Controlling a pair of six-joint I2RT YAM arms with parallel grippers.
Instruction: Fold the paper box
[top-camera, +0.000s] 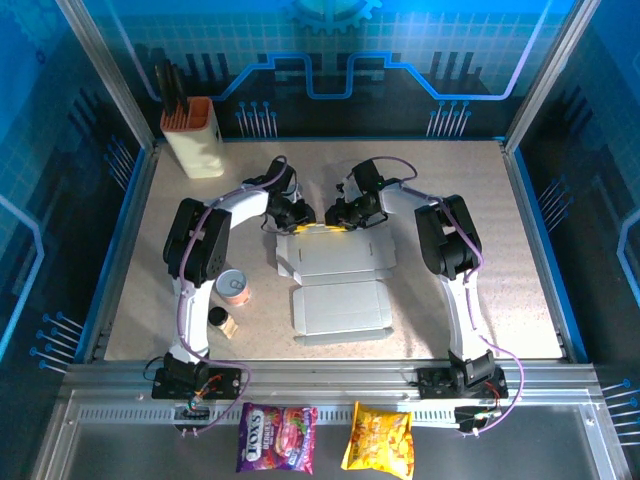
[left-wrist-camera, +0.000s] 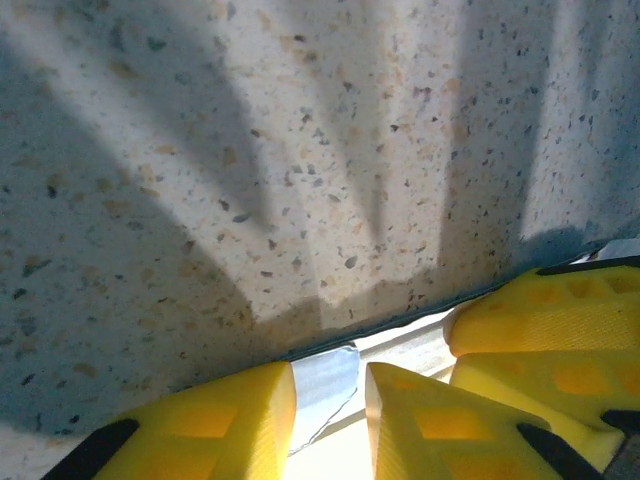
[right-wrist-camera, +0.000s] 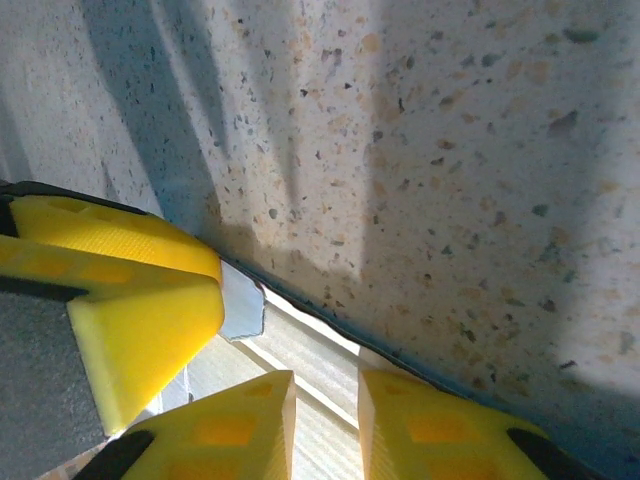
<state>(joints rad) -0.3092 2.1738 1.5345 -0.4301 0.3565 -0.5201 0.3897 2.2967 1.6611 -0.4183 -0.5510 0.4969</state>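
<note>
While I watch from the overhead camera, both arms reach to the middle of the speckled table and meet at the far edge of the paper box. At far left a cream holder with an orange top stands in the back corner. Nearer the left arm's base sit a small dark bottle and a round can, well apart from the sheet. On the front rail lies a purple snack bag. The left claw is set at the box's far edge; on its wrist camera the yellow fingers stand narrow, with a slim gap in which a pale strip of the cardboard shows, not pinched as far as I can see. The box itself lies flat and unfolded at the centre of the table, creased panels and side tabs spread out. Just beside the left claw, the right claw is set at the same edge, its fingers also narrow with a gap over the cardboard, the two claws nearly touching. A yellow snack bag lies on the rail to the right of the purple one.
</note>
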